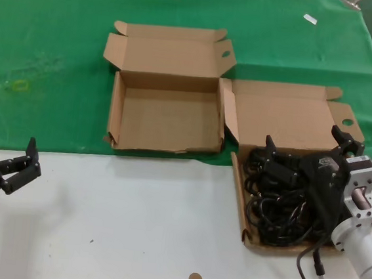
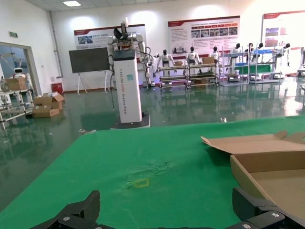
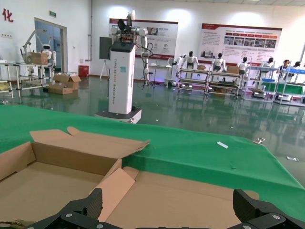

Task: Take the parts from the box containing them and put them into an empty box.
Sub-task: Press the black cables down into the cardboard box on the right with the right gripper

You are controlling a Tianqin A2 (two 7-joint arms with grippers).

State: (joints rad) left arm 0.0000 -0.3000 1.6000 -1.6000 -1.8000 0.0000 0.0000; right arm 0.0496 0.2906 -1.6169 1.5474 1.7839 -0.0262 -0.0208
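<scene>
Cardboard parts box [image 1: 287,116]: we see right gripper [image 1: 303,154] spread wide above black cable parts [image 1: 278,208]; left gripper [image 1: 22,163] parked, fingers apart; empty box [image 1: 165,121] alongside.

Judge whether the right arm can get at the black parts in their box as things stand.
Probably yes. The right gripper, jaws open, hangs right over the black parts, and the box has its lid folded back, so nothing covers them. The left gripper waits far off.

R end effector [image 1: 303,154] hides part of cable tangle [image 1: 277,214].
</scene>
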